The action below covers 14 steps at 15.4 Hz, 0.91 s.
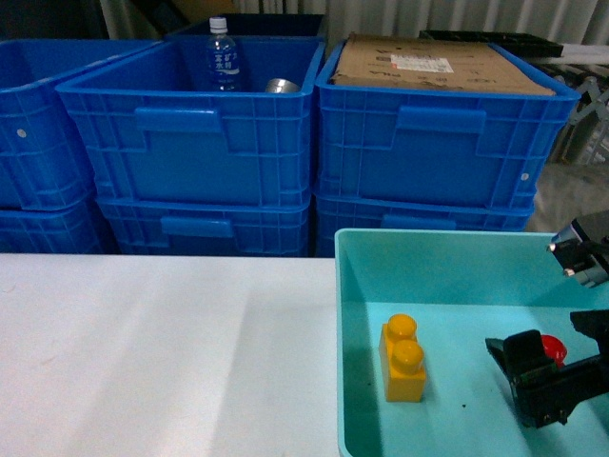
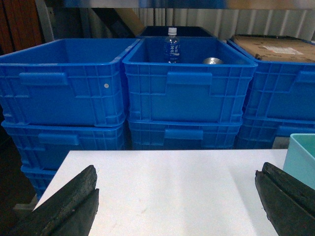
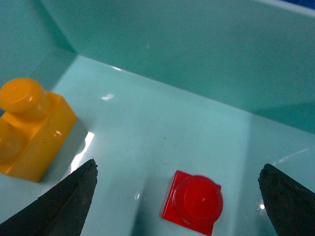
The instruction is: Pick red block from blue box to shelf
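Right wrist view: the red block (image 3: pixel 193 201) sits on the floor of the blue box (image 3: pixel 206 64), between the spread, empty right jaws, likely nearer the right one. Left of it stands a yellow brick (image 3: pixel 30 130), well apart. The left jaws hang released above the counter (image 2: pixel 172 182).

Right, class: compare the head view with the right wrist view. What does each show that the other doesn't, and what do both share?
Only the head view shows the white table, stacked dark blue crates, a water bottle and cardboard. Only the right wrist view shows the open right claw straddling the whole red block. Both show the turquoise box, the yellow brick and the red block.
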Available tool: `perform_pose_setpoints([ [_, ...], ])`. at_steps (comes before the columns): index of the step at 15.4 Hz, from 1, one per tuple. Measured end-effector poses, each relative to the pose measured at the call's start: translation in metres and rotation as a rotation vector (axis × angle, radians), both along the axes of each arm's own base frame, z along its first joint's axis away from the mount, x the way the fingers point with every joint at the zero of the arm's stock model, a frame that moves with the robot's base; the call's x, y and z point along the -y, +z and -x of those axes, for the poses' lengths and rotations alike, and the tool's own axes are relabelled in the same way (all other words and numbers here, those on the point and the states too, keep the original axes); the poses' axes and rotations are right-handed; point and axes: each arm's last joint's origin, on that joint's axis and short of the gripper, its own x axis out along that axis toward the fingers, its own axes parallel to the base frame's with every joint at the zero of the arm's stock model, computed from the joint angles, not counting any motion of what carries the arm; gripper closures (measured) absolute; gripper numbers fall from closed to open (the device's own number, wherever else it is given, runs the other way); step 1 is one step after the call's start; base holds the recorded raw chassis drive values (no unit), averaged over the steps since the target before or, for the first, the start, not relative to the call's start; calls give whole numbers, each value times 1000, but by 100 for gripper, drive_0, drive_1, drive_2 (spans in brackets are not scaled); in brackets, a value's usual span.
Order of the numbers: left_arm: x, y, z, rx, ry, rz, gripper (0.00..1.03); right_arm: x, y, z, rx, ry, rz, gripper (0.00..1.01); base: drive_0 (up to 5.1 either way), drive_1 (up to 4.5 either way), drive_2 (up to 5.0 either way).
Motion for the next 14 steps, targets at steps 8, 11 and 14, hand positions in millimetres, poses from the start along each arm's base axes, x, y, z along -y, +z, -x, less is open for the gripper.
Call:
perform_pose_setpoints([
  [8,0,0,0,0,0,0,5,14,-33,-16,-76,-46,-3,3,0,0,0],
  [11,0,0,0,0,0,0,5,16,-42,-18,-78,-61,-13,3,0,0,0],
  [14,0,0,0,0,0,0,5,16,-43,-23,-74,-63,-15,3,0,0,0],
])
